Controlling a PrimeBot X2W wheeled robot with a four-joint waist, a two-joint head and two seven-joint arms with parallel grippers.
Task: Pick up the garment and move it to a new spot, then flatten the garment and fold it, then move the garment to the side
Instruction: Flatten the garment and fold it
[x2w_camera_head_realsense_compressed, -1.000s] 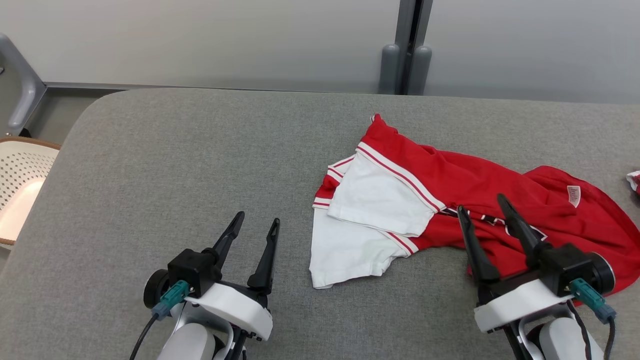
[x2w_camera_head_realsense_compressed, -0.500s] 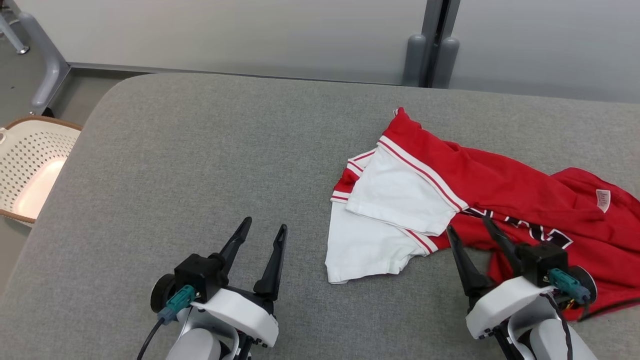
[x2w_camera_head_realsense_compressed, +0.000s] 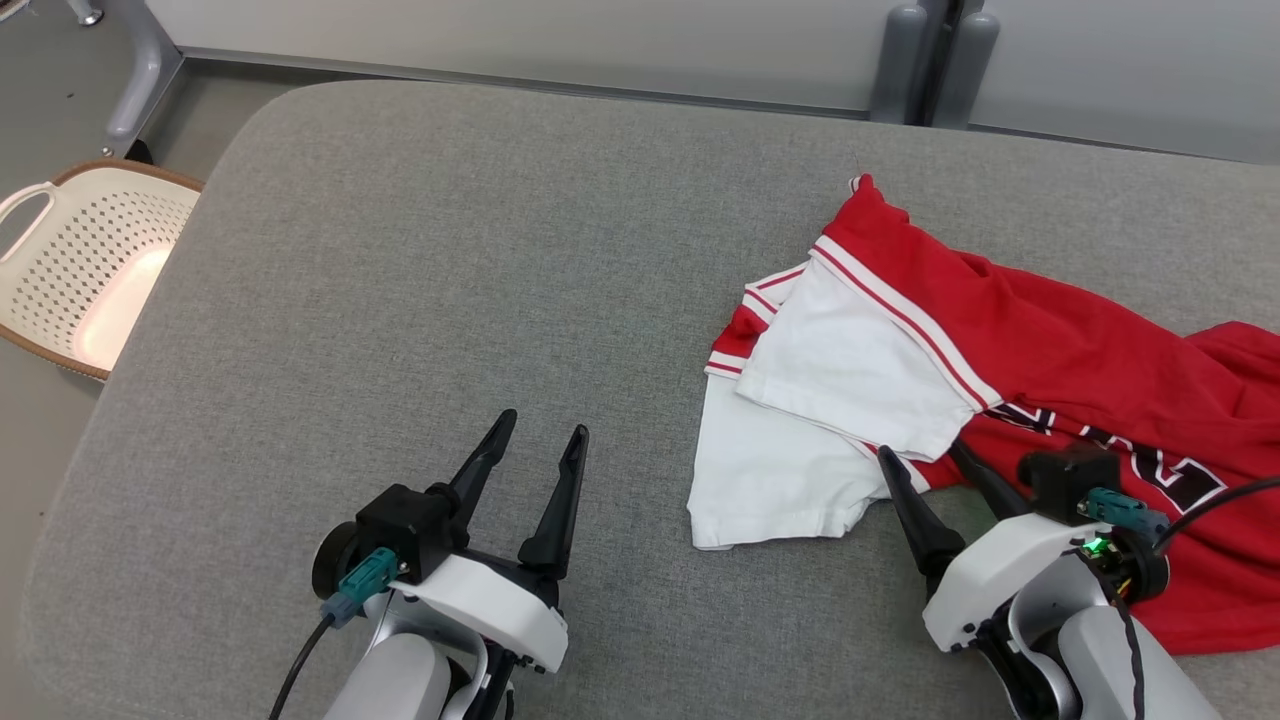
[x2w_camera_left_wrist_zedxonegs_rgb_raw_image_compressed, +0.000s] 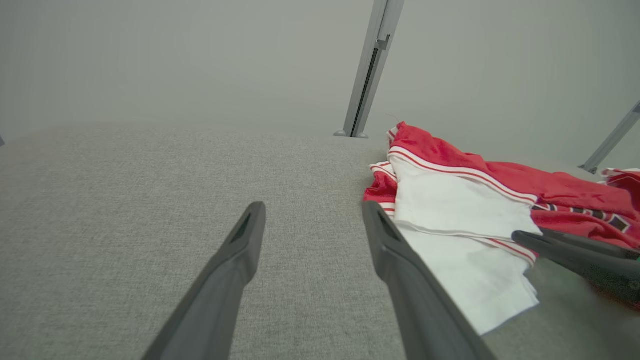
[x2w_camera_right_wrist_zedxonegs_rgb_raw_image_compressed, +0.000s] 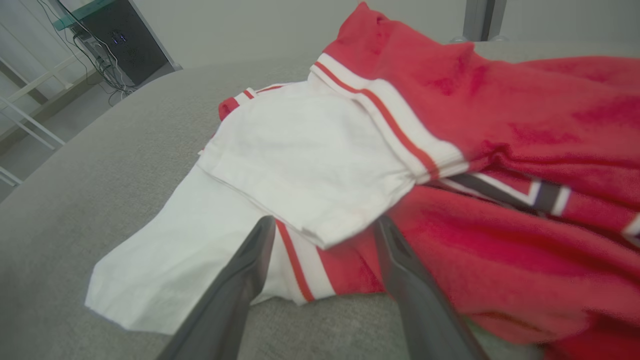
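Note:
A red and white garment (x2w_camera_head_realsense_compressed: 1010, 370) lies crumpled on the right half of the grey padded table (x2w_camera_head_realsense_compressed: 450, 270), white sleeves toward the middle. My right gripper (x2w_camera_head_realsense_compressed: 920, 455) is open, its fingertips just over the garment's near edge where the white sleeve meets the red body; in the right wrist view the garment (x2w_camera_right_wrist_zedxonegs_rgb_raw_image_compressed: 400, 150) spreads beyond my open right gripper (x2w_camera_right_wrist_zedxonegs_rgb_raw_image_compressed: 325, 225). My left gripper (x2w_camera_head_realsense_compressed: 542, 432) is open above bare table, left of the white sleeve. From the left wrist my open left gripper (x2w_camera_left_wrist_zedxonegs_rgb_raw_image_compressed: 312, 212) has the garment (x2w_camera_left_wrist_zedxonegs_rgb_raw_image_compressed: 465, 200) off to its right.
A cream perforated laundry basket (x2w_camera_head_realsense_compressed: 75, 275) stands on the floor past the table's left edge. A grey wall with a vertical post (x2w_camera_head_realsense_compressed: 935, 60) runs behind the table. The table's left half is bare cloth.
The head camera has swung, shifting the whole scene right and up. My right gripper has tipped lower toward the garment's near edge. The left gripper keeps its pose.

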